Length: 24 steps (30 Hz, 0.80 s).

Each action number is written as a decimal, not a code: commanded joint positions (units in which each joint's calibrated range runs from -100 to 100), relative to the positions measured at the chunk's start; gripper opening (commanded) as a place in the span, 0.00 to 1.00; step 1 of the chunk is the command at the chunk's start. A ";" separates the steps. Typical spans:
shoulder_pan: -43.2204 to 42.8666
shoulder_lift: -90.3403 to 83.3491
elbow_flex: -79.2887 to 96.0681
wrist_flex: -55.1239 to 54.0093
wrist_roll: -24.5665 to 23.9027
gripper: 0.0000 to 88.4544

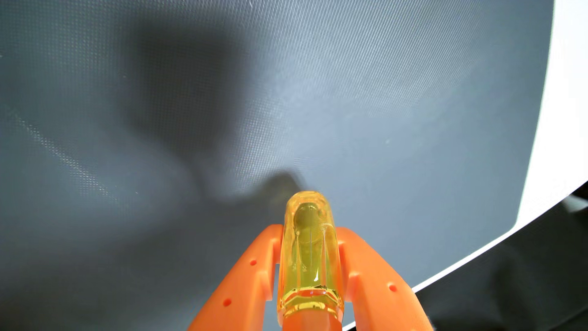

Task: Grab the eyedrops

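Hand [308,230] was closed on the eyedrops [307,251], the yellow bottle pinched between both orange fingers [248,273], long axis running straight out along them, tip past the fingertips over the grey mat [397,111], apparently clear of it.

A: Where was the eyedrop bottle [308,251] in the wrist view?
B: Between the two fingers [251,270] of the gripper [308,232], low and near the middle from left to right, above the mat [381,111].
A: And the mat?
B: It lay on the table [566,95], whose bare edge ran along the mat's right side.
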 commanded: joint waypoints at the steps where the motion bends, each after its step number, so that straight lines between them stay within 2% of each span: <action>1: -2.35 -3.23 -6.92 3.64 4.02 0.01; 5: -5.01 -3.31 -11.61 8.92 6.95 0.01; 12: -7.50 -3.23 -20.61 18.00 8.68 0.01; 24: -5.01 -3.23 -23.49 20.25 12.14 0.01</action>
